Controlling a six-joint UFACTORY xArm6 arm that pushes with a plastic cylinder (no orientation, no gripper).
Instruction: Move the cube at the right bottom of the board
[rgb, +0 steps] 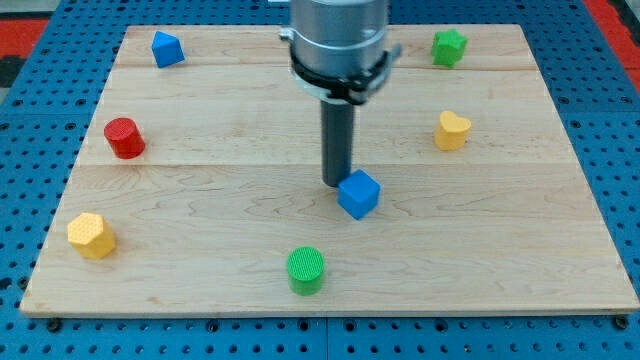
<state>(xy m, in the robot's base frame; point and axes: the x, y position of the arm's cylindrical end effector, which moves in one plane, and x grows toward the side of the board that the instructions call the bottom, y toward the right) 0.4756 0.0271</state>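
So my tip (337, 183) is moving right up against the upper-left side of the blue cube (358, 194), which sits a bit right of the middle of the pale wooden board (520, 250), and there's no claw on this rig, just the dark rod. Around it: a green cylinder (306, 270) below near the bottom edge and a yellow heart-shaped block (452, 130) to the right. Also a green star-shaped block (449, 47) top right, a blue angular block (167, 49) top left, a red cylinder (124, 137) at left and a yellow hexagonal block (91, 235) bottom left.
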